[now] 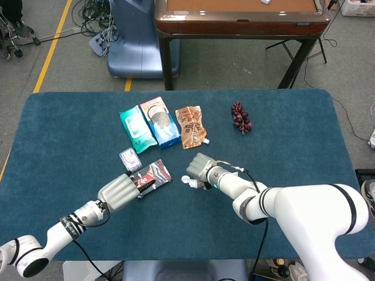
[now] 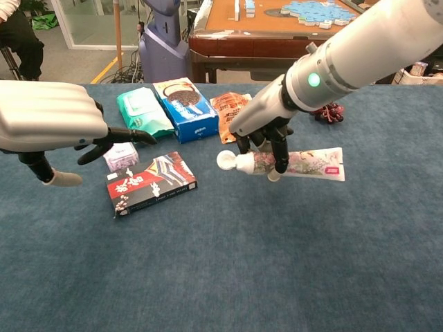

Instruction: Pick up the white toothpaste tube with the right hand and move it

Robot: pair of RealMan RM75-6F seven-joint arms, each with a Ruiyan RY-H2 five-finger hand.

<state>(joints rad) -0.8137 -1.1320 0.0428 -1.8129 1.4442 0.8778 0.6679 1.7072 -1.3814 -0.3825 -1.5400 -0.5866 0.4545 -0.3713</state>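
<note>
My right hand (image 2: 263, 128) (image 1: 202, 168) grips the white toothpaste tube (image 2: 299, 163) near its cap end and holds it level just above the blue table (image 2: 277, 263). The round white cap (image 2: 225, 160) (image 1: 186, 180) points left; in the head view the hand hides most of the tube. My left hand (image 2: 48, 124) (image 1: 119, 191) hovers at the left, fingers apart and holding nothing, above and left of a red and black box (image 2: 151, 182) (image 1: 153, 174).
Behind the box lie a small lilac packet (image 2: 121, 156), a green wipes pack (image 2: 144, 111), a blue cookie pack (image 2: 187, 107) and an orange pouch (image 2: 232, 105). Dark grapes (image 1: 241, 117) sit at the back right. A wooden table (image 1: 240, 17) stands beyond the far edge.
</note>
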